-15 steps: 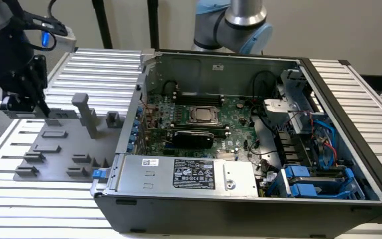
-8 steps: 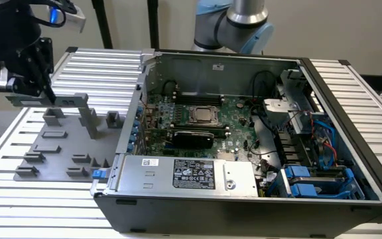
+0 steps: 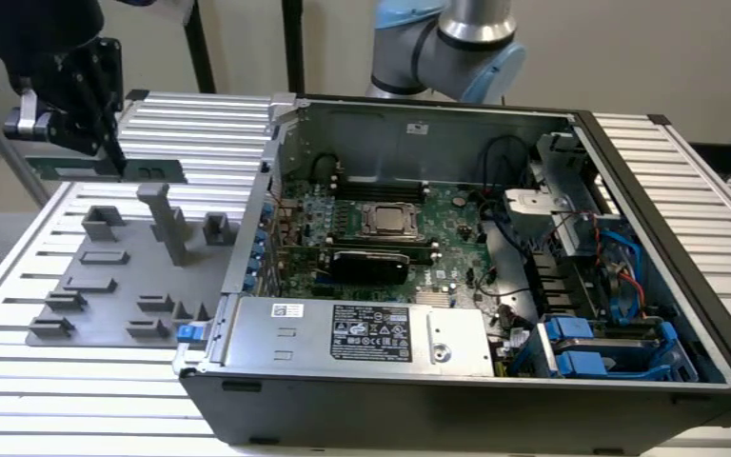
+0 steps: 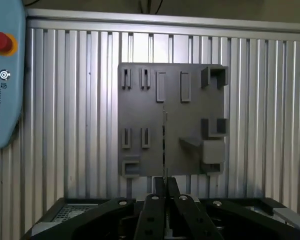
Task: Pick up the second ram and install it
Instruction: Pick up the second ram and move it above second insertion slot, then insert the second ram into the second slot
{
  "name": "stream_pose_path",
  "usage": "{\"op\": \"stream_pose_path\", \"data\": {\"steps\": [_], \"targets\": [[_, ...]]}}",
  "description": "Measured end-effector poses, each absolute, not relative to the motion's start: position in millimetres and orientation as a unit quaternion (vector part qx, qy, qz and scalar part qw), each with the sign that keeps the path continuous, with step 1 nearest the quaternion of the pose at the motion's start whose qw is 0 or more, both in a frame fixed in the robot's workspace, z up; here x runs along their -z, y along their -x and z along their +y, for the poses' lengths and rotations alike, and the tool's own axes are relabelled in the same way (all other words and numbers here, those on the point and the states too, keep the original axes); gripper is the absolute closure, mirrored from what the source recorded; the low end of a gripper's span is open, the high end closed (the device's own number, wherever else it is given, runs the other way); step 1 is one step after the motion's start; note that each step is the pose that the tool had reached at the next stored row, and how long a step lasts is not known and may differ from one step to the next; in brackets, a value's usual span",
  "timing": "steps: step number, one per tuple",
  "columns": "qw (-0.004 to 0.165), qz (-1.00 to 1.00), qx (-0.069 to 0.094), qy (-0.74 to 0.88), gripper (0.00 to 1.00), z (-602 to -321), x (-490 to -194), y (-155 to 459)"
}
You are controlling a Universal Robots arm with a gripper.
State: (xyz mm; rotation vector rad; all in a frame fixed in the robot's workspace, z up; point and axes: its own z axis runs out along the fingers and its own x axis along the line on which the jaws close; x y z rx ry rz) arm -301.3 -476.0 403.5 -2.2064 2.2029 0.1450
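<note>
The second ram (image 3: 149,170) is a slim green stick hanging in the air above the grey fixture plate (image 3: 111,286), at the exterior view's left. My gripper (image 3: 113,160) is shut on its upper edge, near the middle of the stick. In the wrist view the ram (image 4: 165,135) appears edge-on as a thin line running out from between the black fingers (image 4: 173,192), over the fixture plate (image 4: 190,107). The open computer case (image 3: 670,286) with the green motherboard (image 3: 448,271) lies at the exterior view's right of the ram.
Upright grey blocks (image 3: 163,224) stand on the fixture plate under the ram. The case's near wall (image 3: 270,162) rises beside the plate. A Universal Robots teach pendant (image 4: 5,75) lies on the slatted aluminium table (image 4: 270,125). Cables and blue drive bays (image 3: 594,347) crowd the case's right end.
</note>
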Motion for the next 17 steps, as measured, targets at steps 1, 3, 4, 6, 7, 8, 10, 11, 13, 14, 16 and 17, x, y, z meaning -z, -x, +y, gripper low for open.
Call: {"op": "stream_pose_path", "data": {"steps": [1, 3, 4, 6, 7, 8, 10, 11, 13, 14, 16, 17], "targets": [[0.009, 0.706, -0.047, 0.707, 1.0, -476, -405, 298], [0.008, 0.706, -0.048, 0.707, 1.0, -476, -406, 290], [0.008, 0.706, -0.049, 0.707, 1.0, -476, -406, 286], [0.006, 0.706, -0.05, 0.707, 1.0, -475, -406, 278], [0.006, 0.706, -0.051, 0.707, 1.0, -475, -406, 274], [0.005, 0.706, -0.052, 0.706, 1.0, -475, -406, 270], [0.004, 0.706, -0.053, 0.706, 1.0, -474, -406, 261], [0.004, 0.706, -0.053, 0.706, 1.0, -474, -406, 257], [0.003, 0.706, -0.053, 0.706, 1.0, -473, -406, 248], [0.003, 0.706, -0.054, 0.706, 1.0, -473, -406, 244], [0.003, 0.706, -0.054, 0.706, 1.0, -473, -406, 235], [0.003, 0.706, -0.054, 0.706, 1.0, -472, -406, 230]]}}
